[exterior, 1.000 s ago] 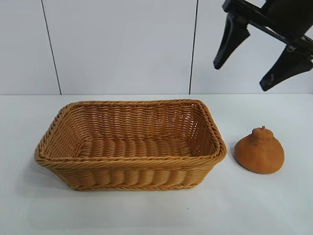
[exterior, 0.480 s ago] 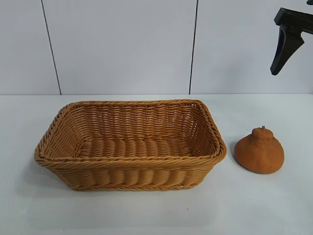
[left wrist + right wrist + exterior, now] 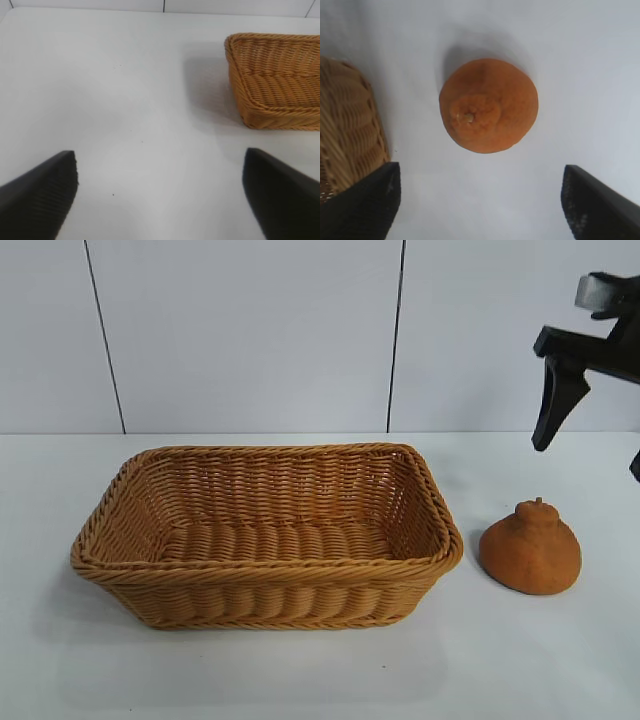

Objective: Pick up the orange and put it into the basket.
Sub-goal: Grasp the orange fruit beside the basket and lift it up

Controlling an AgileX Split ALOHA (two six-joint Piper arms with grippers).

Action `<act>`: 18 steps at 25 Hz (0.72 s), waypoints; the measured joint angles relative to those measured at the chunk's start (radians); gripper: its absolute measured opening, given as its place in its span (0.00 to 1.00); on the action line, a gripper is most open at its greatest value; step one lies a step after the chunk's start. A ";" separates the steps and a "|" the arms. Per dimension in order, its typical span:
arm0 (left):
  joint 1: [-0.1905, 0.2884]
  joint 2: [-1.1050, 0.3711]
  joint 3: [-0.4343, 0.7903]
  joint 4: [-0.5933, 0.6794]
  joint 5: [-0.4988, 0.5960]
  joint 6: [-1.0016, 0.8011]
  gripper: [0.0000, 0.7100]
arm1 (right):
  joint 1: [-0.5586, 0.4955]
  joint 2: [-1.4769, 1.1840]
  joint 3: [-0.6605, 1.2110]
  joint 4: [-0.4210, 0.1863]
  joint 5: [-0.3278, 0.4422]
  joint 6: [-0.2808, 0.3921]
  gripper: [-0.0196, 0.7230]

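Right gripper (image 3: 590, 445) hanging wide open above the orange (image 3: 530, 548).

The orange is sitting on the white table (image 3: 560, 660), just beside the basket (image 3: 265, 535), at its 3 o'clock. The right gripper is up at 1 o'clock from the orange, holding nothing. The left gripper (image 3: 160, 195) is also spread wide and holding nothing, over bare table near the basket's other end.

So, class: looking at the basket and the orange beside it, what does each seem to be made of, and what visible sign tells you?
The basket looks like woven wicker or a plastic imitation: tan-orange strands interlaced in rows under a braided rim, with a slight sheen. The orange looks like real fruit, though a model cannot be ruled out: matte, rough, dull orange-brown skin with a small knob on top. It sits on the table, apart from the basket.
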 joint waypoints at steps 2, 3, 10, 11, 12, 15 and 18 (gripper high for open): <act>0.000 0.000 0.000 0.000 0.000 0.000 0.90 | 0.000 0.049 0.000 0.009 -0.020 0.000 0.83; 0.000 0.000 0.000 0.000 0.000 0.000 0.90 | 0.000 0.069 0.000 0.015 -0.040 0.000 0.83; 0.000 0.000 0.000 0.000 0.000 0.000 0.90 | 0.000 0.200 0.000 0.055 -0.134 -0.006 0.83; 0.000 0.000 0.000 0.000 0.000 0.000 0.90 | 0.000 0.211 0.000 0.066 -0.144 -0.018 0.83; 0.000 0.000 0.000 0.000 0.000 0.000 0.90 | 0.000 0.218 0.000 0.072 -0.155 -0.025 0.83; 0.000 0.000 0.000 0.000 0.000 0.000 0.90 | 0.000 0.224 0.000 0.084 -0.168 -0.033 0.74; 0.000 0.000 0.000 0.000 0.000 0.000 0.90 | 0.000 0.224 0.000 0.085 -0.171 -0.034 0.53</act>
